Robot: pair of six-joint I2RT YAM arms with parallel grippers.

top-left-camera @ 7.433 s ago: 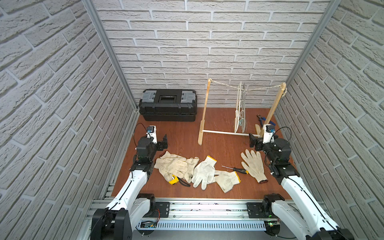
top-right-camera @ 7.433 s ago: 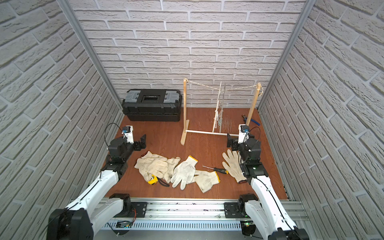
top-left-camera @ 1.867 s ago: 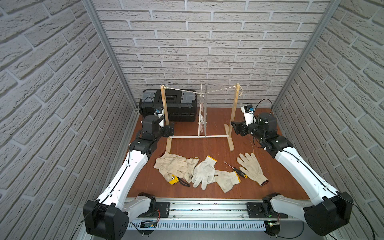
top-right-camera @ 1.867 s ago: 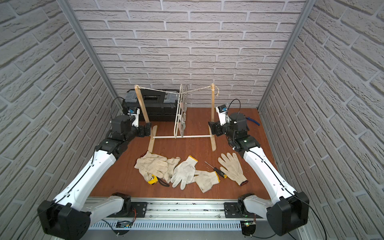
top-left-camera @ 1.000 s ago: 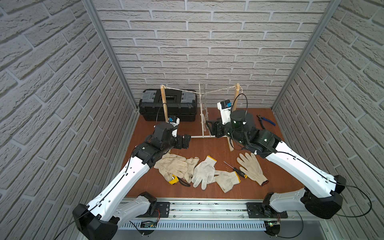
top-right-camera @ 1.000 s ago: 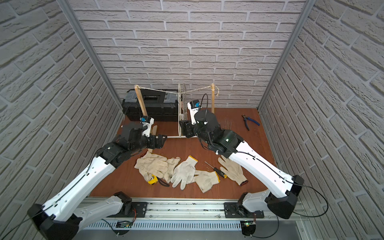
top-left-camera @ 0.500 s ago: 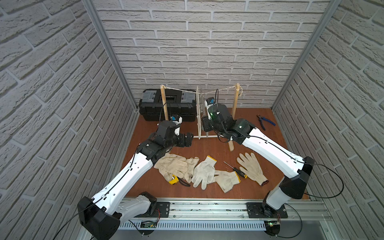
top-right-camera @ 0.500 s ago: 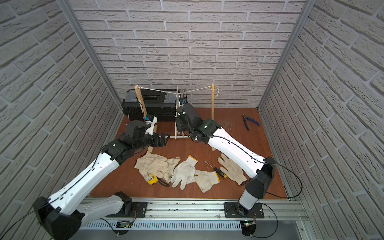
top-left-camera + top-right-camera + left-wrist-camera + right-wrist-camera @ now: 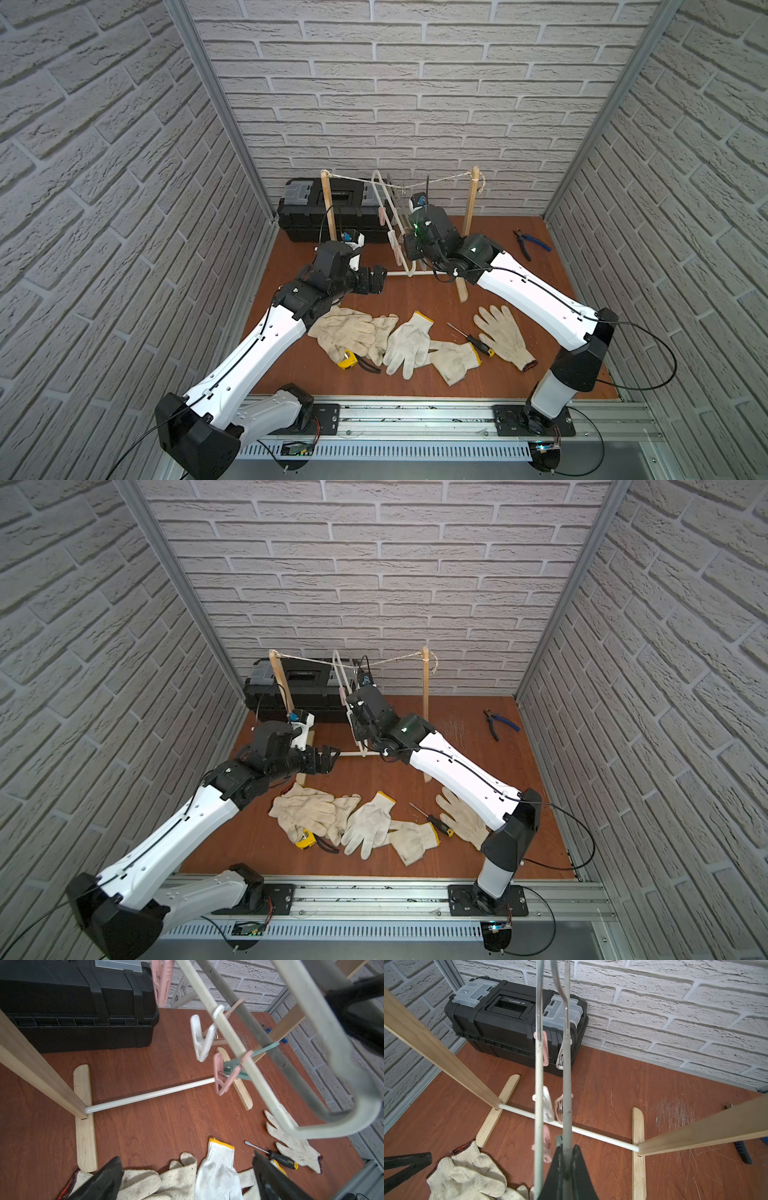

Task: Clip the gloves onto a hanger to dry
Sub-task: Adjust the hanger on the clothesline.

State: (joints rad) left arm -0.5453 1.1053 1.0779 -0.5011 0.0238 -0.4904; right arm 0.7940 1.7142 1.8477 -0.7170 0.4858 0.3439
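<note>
Gloves (image 9: 409,340) are lying on the floor (image 9: 415,299) in a loose heap, some overlapping, near the front rail in both top views. One red-cuff glove (image 9: 503,336) is lying flat to the right of the heap, apart from it. A screwdriver (image 9: 471,340) is lying between that glove and the heap, and a yellow tape measure (image 9: 347,359) is showing at the heap's front edge.

Behind the gloves, well apart from them, the hanger (image 9: 566,1076) is hanging slanted from the string (image 9: 357,181) of a wooden rack (image 9: 328,208). My right claw (image 9: 566,1151) is clenching the lower part of the hanger's grey bar, both fingers pressing on it. Pink and white clips (image 9: 223,1076) are hanging from the hanger's bars, and none of them is gripping anything.

My left claw (image 9: 376,280) is hovering released, jaws wide, over the floor just beside the rack's left foot, grasping nothing.

A black toolbox (image 9: 307,212) is standing at the back wall behind the rack. Blue pliers (image 9: 530,243) are lying at the far right.
</note>
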